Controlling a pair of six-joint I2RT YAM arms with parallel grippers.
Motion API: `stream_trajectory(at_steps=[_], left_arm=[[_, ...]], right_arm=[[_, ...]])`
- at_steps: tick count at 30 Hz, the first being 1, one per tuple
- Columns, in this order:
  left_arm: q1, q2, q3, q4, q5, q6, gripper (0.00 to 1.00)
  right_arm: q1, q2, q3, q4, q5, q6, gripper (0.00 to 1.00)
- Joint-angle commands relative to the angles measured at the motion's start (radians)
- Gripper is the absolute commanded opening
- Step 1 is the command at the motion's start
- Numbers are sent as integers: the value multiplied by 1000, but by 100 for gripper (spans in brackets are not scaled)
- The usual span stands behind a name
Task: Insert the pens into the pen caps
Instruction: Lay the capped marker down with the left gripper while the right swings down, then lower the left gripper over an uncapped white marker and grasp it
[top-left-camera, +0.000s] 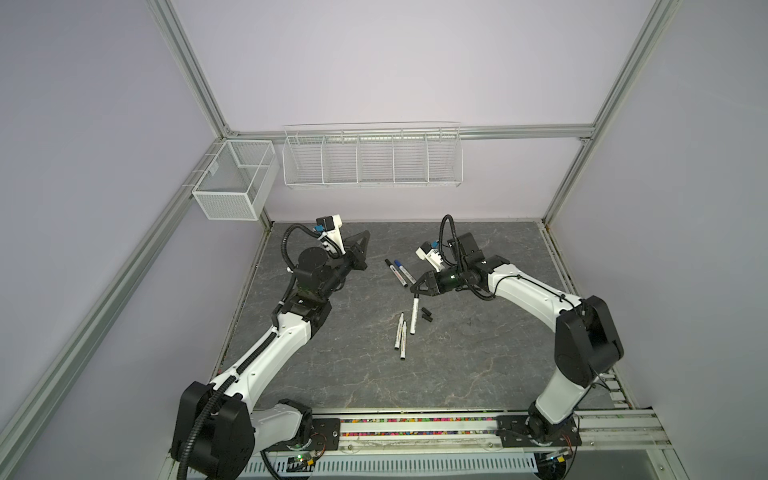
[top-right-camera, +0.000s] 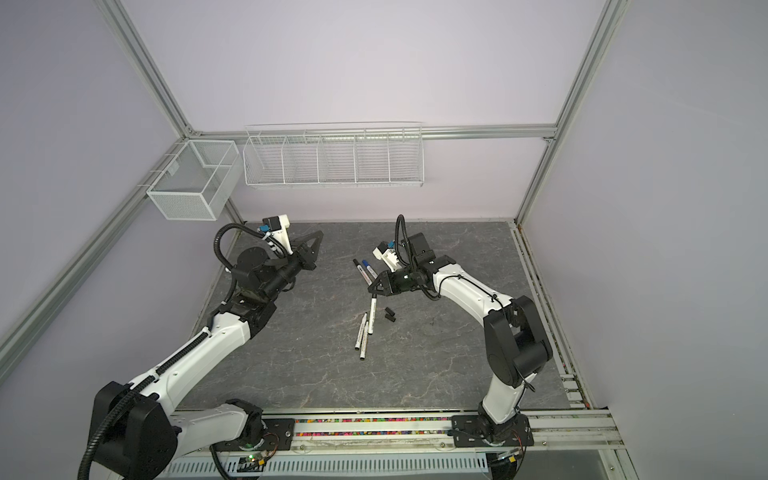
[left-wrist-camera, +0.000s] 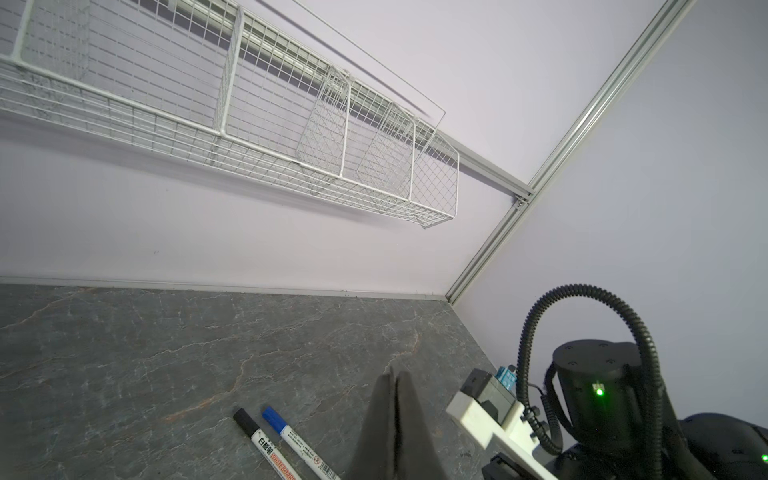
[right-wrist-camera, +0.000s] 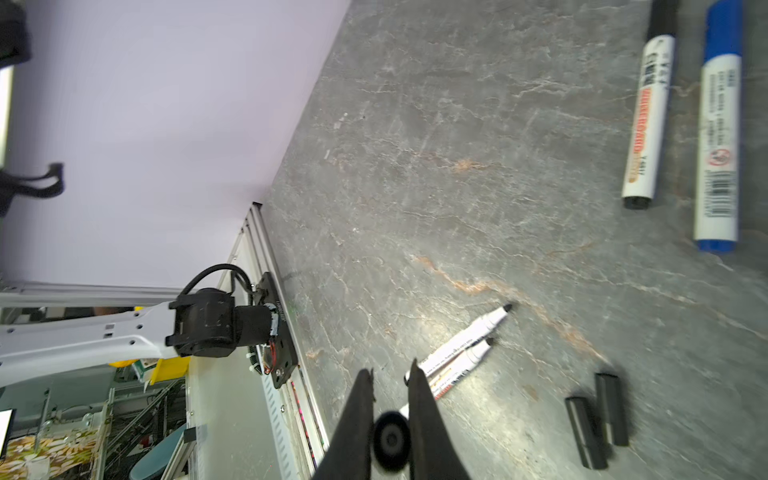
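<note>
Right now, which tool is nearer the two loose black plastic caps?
Right. The right tool hangs close beside the black caps; the left tool is far off, back left.

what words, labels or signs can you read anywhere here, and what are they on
"WHITEBOARD": orange capitals along the black pen.
"白板笔", as far as it can be read: black characters on the same pen, next to its cap.
Blue pen: a barcode and a red prohibition sign; its fine print is too small to read.
Uncapped pens: lettering too blurred to read.
</note>
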Motion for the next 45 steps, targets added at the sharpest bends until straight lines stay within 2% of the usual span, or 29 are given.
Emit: stream_trajectory(at_steps=[1,5,7,12,17,23,28,34,41,45], left_arm=[[-53,-2,-40,-78,-86,49,0],[-68,-13,-113,-92,-98,-12,0],[-73,-35,-158,-90,-112,-36,0],[-79,-105,-222,-145,-164,-37,0],[-79,-153,-257,-188,-178,-23,0],[-79,-130,-260,-230,-153,-25,0],[-80,-112,-250,-255,-128,-43,9],[-81,-98,-236,-285,-123,-41,9],[-98,-90,-242,-369,-129,1,11],[-152,-72,-237,-450,-151,47,12]], right_arm=[[-23,98,111,-101,150,2,7],[-66,270,292,-234,228,8,7],[-95,360,383,-284,232,6,7],[-139,539,610,-440,282,-49,7],[-162,654,758,-458,295,-49,8],[-161,788,927,-491,299,-29,12],[-157,802,921,-454,286,3,27],[-151,759,867,-387,257,21,41],[-150,567,665,-248,256,47,44],[-148,369,431,-131,272,84,44]])
